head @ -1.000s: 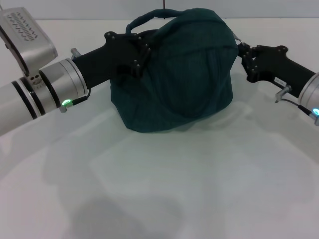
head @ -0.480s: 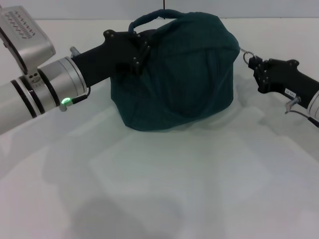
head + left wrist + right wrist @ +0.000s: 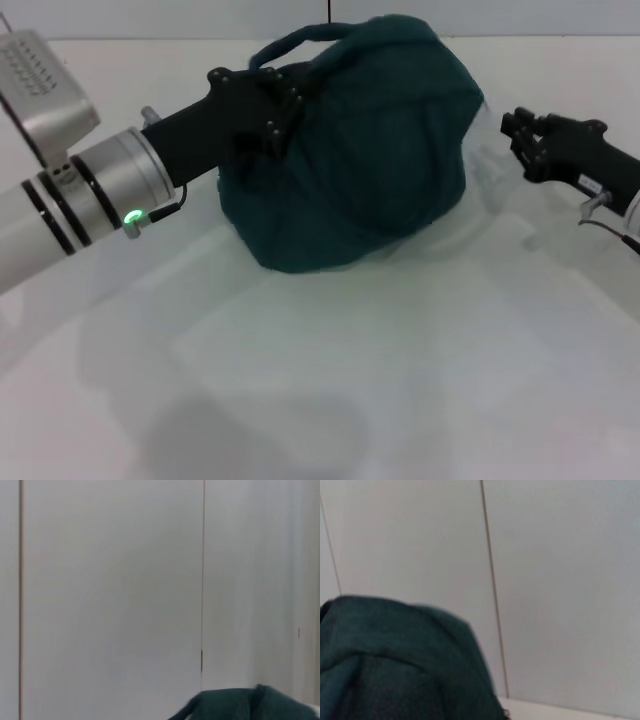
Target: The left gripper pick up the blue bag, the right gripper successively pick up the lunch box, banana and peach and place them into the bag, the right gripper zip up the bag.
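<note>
I see the blue bag [image 3: 350, 150] bulging on the counter [image 3: 320, 380], closed. Left pincer [image 3: 275, 105] clamps its handle side. Right pincer [image 3: 520, 140] sits just beside the bag's right flank, apart; finger state unreadable.

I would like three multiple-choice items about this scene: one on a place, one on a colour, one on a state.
1. Where is the right gripper?
A. Beside the blue bag, apart from it
B. Inside the bag
C. Under the table

2. What colour is the bag?
A. Red
B. Dark teal-blue
C. Yellow

3. What does the left gripper do?
A. Hangs far from the bag
B. Lies flat on the table
C. Presses against the bag near its handle

Answers: 1 A, a gap of white table shows between them. 2 B, the fabric is teal-blue. 3 C, it meets the bag's upper side.
</note>
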Tool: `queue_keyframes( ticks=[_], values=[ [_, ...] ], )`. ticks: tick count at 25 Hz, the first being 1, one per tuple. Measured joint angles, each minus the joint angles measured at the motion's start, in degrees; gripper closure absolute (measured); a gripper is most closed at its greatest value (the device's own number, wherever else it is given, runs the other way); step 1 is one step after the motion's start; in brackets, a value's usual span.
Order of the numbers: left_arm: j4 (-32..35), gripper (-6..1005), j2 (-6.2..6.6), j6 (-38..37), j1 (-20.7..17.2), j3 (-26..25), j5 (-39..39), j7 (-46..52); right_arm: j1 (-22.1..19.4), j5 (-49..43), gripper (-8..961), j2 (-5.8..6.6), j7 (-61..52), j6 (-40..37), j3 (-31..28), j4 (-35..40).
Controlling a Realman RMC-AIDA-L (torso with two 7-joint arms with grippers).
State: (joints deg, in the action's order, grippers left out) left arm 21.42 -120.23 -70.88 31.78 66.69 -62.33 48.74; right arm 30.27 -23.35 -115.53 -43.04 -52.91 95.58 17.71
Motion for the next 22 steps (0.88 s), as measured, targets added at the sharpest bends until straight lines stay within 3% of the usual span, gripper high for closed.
queue_keyframes(
  ticks=[3, 6, 8, 15, 17, 22],
  values=[
    [-3.35, 932, -0.07, -2.28, -0.51, 0.01, 4.44, -4.62, -0.58, 0.15, 883, -0.01, 0.17, -0.58, -2.25, 0.02],
    [-6.45, 931, -0.12, -4.91, -1.36, 0.01, 9.68, -8.69, -1.22, 0.19, 779, -0.03, 0.39, -2.03, -4.29, 0.07],
    [-7.74, 725, -0.12, -6.76, -2.10, 0.01, 13.05, -9.71, -1.40, 0.20, 710, 0.02, 0.39, -2.63, -4.61, 0.08],
    [-10.51, 579, -0.23, -18.68, -5.30, 0.03, 17.87, -11.76, -5.17, -1.27, 464, 0.21, 1.94, -24.68, -5.31, 0.76],
    [-11.48, 537, -0.24, -19.85, -5.28, 0.06, 17.77, -13.06, -5.15, -4.37, 317, 0.32, 2.09, -29.38, -4.90, 0.82],
    [-14.64, 376, -0.33, -23.36, -5.79, 2.67, 16.98, -21.04, -3.90, -11.06, 319, 0.44, 2.10, -33.37, -4.90, 0.86]
  ],
)
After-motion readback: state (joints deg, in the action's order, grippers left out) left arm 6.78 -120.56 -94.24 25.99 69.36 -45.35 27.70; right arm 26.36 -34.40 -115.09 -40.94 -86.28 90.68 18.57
